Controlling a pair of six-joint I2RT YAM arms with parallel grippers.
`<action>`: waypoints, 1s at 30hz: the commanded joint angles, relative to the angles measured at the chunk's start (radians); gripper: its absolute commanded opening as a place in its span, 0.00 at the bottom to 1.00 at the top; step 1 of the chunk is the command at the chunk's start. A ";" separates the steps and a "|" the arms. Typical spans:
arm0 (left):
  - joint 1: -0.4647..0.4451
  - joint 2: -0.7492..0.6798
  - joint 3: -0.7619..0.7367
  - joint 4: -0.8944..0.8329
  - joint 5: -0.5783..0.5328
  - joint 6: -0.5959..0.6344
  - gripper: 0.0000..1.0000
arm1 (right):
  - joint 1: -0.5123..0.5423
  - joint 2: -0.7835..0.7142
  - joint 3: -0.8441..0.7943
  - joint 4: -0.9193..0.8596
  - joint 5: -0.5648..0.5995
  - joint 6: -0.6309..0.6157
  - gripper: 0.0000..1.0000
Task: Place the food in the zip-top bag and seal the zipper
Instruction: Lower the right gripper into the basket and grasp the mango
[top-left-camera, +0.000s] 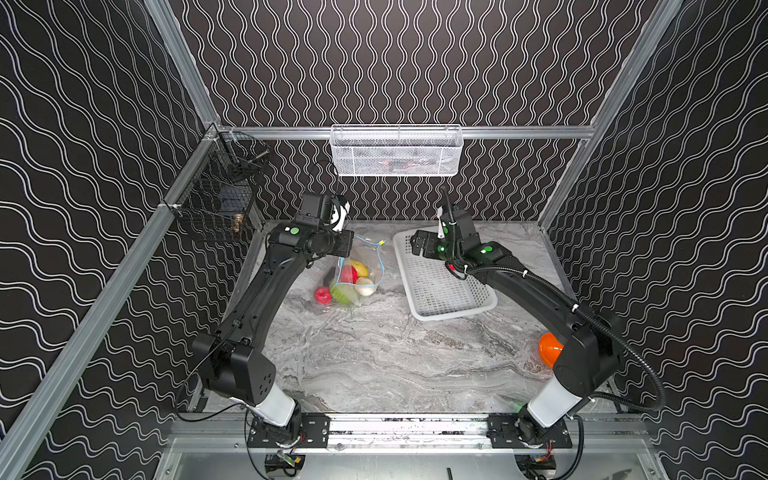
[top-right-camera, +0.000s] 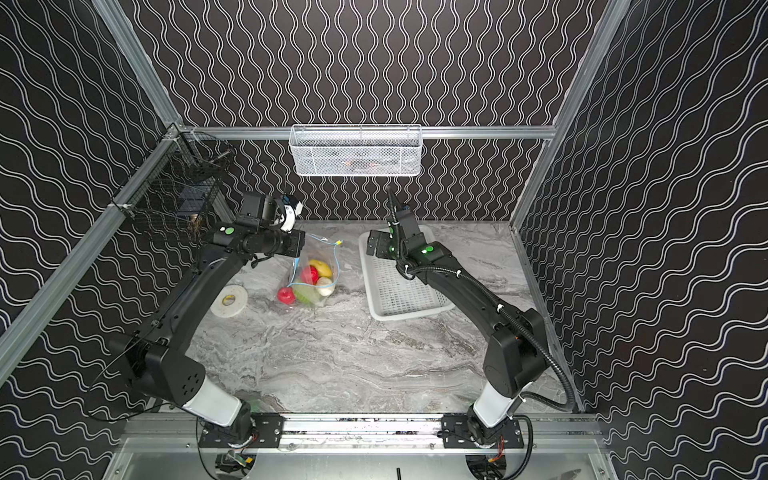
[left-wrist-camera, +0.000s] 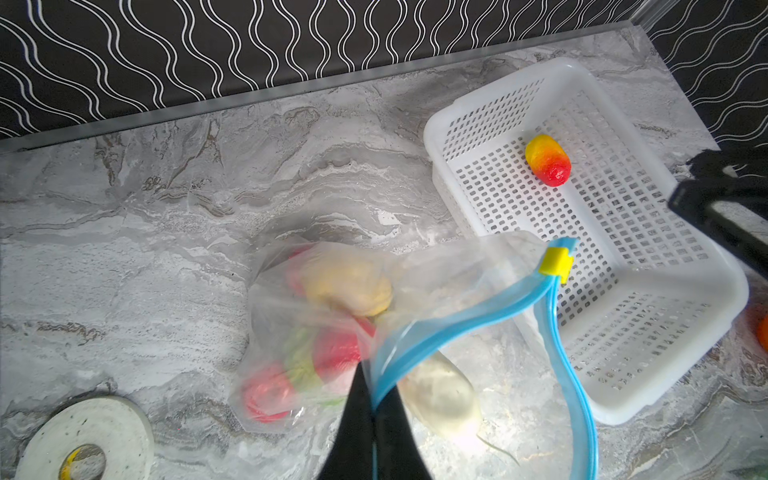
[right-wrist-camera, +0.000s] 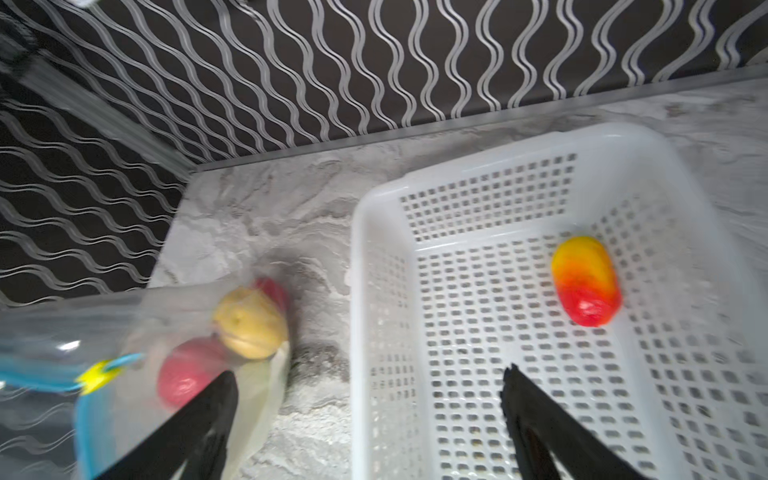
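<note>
The marble table (top-left-camera: 374, 365) fills the lower middle of both top views. On it, right of centre, lies the white basket (top-left-camera: 453, 313), and just left of the basket is the clear bag (top-left-camera: 365, 257). An orange bowl (top-left-camera: 548, 349) shows at the table's lower right edge behind the right arm, and a roll of tape (top-right-camera: 229, 300) lies left of the bag. The left gripper (left-wrist-camera: 374, 399) is clamped tight on the bag's mouth, its two black fingers pinching one side of the blue zipper strip (left-wrist-camera: 457, 320) at the bottom centre of the left wrist view. The bag is lifted at that edge, and its mouth gapes. The right gripper (right-wrist-camera: 369, 372) stands spread as wide as it goes and holds nothing. In the right wrist view one finger crosses in front of the bag at lower left, and the other hangs over the basket floor at lower right. Inside the bag sit a yellow potato (left-wrist-camera: 349, 284), a white radish (left-wrist-camera: 440, 395), a green cabbage (top-left-camera: 343, 293) and red rounds (left-wrist-camera: 336, 349), which are blurred through the plastic. One more piece, an orange-yellow pepper (right-wrist-camera: 586, 280), lies alone in the basket, well apart from both grippers. The yellow slider (left-wrist-camera: 556, 262) sits at the far end of the zipper strip, where its two sides meet.
</note>
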 joint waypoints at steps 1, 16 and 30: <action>0.003 -0.009 -0.005 0.018 -0.011 -0.008 0.00 | -0.012 0.022 0.022 -0.070 0.066 -0.009 0.99; 0.006 -0.023 -0.011 0.020 -0.006 -0.008 0.00 | -0.065 0.197 0.161 -0.230 0.236 -0.048 0.99; 0.013 -0.022 -0.011 0.018 -0.004 -0.008 0.00 | -0.120 0.358 0.270 -0.290 0.302 -0.101 0.99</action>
